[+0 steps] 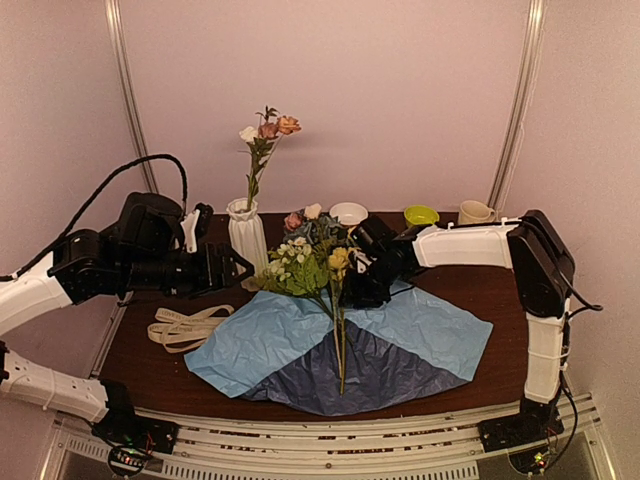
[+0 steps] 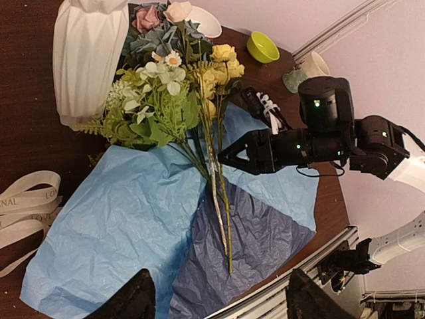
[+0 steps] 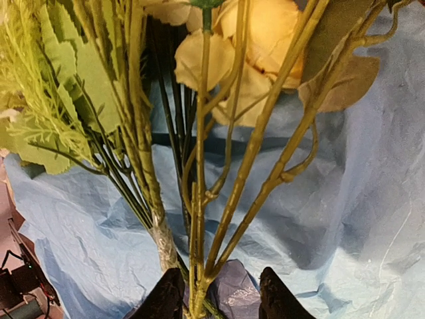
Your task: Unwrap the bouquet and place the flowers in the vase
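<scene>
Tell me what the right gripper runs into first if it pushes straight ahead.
Most likely the green flower stems, standing just ahead of the right gripper, between its open fingers; the blue paper lies behind them.

A robotics lab bench: two robot arms [image 1: 545,340] stand bolted at the near edge of a dark wooden table [image 1: 500,290], slotted aluminium rails [image 1: 330,440] in front of the table, metal uprights [image 1: 128,90] and plain pale walls [image 1: 400,90] behind it

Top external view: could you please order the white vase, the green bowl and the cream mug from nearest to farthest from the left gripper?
1. White vase, right beside the left gripper.
2. Green bowl, back right.
3. Cream mug, farthest right at the back.
</scene>
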Motion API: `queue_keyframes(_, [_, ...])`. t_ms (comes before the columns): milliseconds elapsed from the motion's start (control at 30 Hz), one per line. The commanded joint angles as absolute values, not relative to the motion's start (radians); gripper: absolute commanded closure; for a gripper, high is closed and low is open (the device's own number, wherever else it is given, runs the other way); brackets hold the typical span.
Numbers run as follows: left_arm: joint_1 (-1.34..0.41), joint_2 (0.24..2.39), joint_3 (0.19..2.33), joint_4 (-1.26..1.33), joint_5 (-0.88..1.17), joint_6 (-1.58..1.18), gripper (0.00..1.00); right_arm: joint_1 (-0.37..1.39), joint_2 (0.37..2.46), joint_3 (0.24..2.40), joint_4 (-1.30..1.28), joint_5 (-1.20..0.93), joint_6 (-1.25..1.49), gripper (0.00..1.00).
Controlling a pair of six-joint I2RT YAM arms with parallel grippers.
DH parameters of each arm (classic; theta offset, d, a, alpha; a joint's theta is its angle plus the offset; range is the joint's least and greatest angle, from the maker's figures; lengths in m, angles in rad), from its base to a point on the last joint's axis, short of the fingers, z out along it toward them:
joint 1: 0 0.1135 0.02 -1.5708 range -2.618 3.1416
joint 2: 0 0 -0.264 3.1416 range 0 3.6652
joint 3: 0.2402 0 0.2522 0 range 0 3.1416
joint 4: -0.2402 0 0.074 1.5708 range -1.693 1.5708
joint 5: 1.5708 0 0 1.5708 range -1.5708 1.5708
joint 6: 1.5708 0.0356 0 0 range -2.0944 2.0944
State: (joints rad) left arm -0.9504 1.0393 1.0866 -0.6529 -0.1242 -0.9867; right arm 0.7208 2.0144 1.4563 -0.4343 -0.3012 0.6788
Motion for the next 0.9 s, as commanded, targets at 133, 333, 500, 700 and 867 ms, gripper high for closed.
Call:
queue_keyframes(133, [-0.956, 1.034, 1.117, -0.632, -0.126, -0.974, 0.32, 0.673, 2.087, 1.59, -0.437, -0.311, 0.721, 0.6])
queue_keyframes(333, [-0.956, 1.022, 1.115, -0.645, -0.13, -0.975, 0.33, 0.671, 2.133, 1.616, -0.437, -0.33, 0.741, 0.61])
queue_keyframes(500, [-0.956, 1.011, 1.108, -0.647, -0.132, -0.977, 0.33, 0.67, 2.135, 1.609, -0.438, -0.319, 0.743, 0.61])
queue_keyframes(700, [-0.956, 1.009, 1.106, -0.646, -0.135, -0.973, 0.33, 0.67, 2.119, 1.606, -0.454, -0.311, 0.731, 0.6])
queue_keyframes(867, [-0.956, 1.023, 1.11, -0.646, -0.134, -0.964, 0.34, 0.67, 2.119, 1.597, -0.435, -0.304, 0.734, 0.6])
